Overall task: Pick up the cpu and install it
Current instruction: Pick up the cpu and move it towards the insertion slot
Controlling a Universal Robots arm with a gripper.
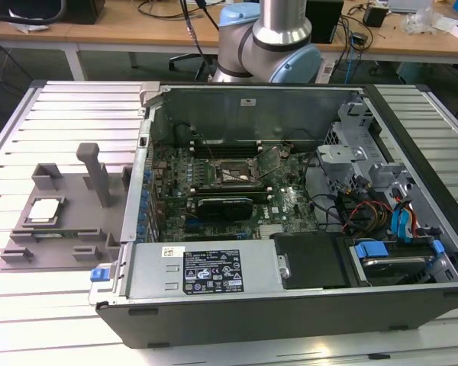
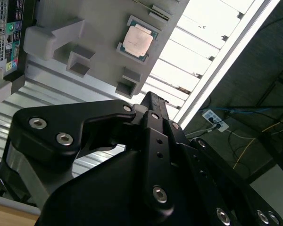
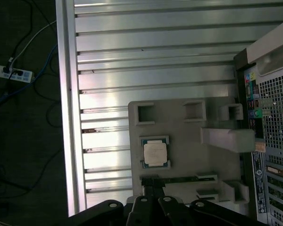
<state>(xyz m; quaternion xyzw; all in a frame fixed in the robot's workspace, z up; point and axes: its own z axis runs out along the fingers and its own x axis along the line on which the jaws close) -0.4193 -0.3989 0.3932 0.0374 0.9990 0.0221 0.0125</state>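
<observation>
One cpu (image 1: 44,210) sits in one grey tray (image 1: 76,223) beside one computer case (image 1: 252,316)

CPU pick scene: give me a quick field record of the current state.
cpu: in a recess of the grey tray, metal top up, not held
tray: on slatted table, at the exterior view's left of the open computer case
socket: black frame on motherboard inside case
hand: above tray, apart from cpu
progress: pick not yet done
</observation>
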